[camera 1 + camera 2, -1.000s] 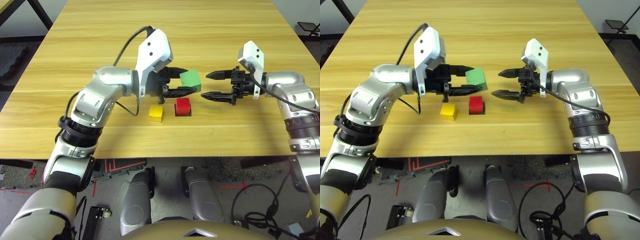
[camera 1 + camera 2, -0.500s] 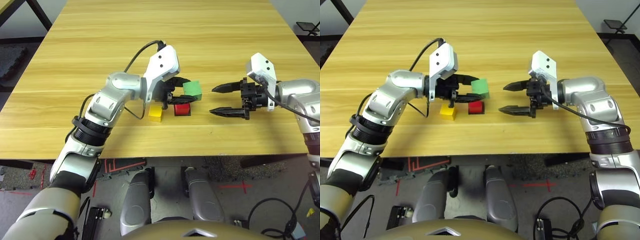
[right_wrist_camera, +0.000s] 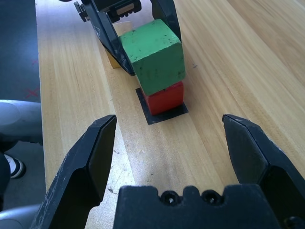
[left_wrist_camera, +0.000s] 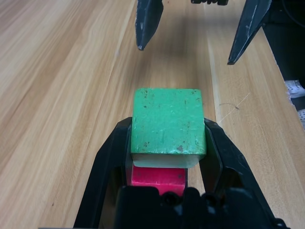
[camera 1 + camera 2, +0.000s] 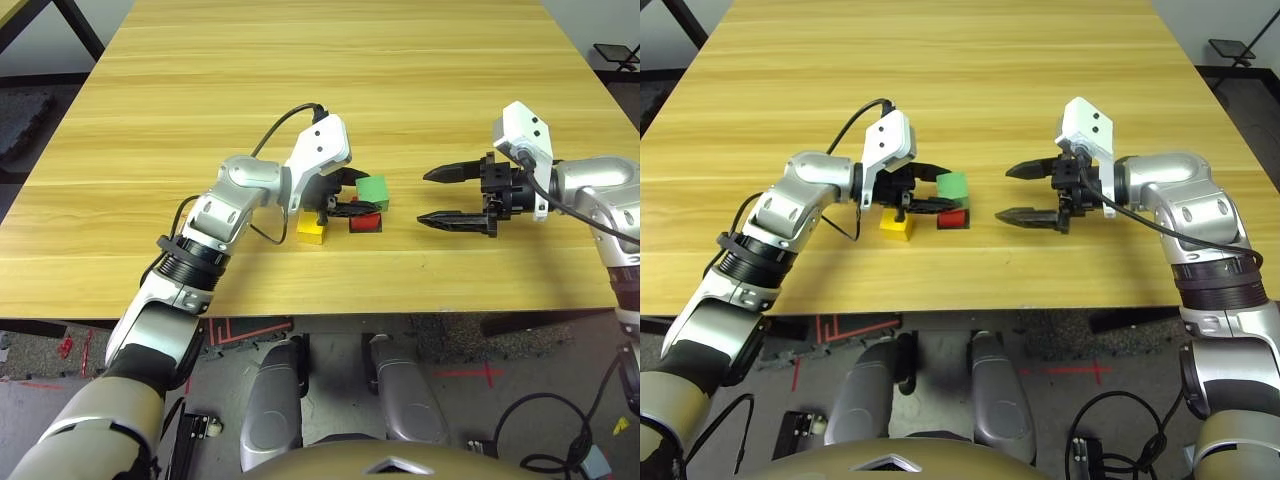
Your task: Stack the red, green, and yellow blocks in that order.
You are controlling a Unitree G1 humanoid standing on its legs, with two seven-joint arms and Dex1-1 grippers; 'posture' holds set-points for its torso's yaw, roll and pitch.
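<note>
- Lowered since a second ago, left gripper (image 5: 358, 194) clamps one green block (image 5: 373, 191) atop one red block (image 5: 365, 223).
- One yellow block (image 5: 312, 230) sits beside.
- Right gripper (image 5: 432, 196) gapes wide.

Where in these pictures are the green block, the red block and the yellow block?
green block (image 4: 167, 119), left wrist view, its top face.
red block (image 3: 164, 99), right wrist view, its front face.
yellow block (image 5: 311, 229), left eye view, its top face.
</note>
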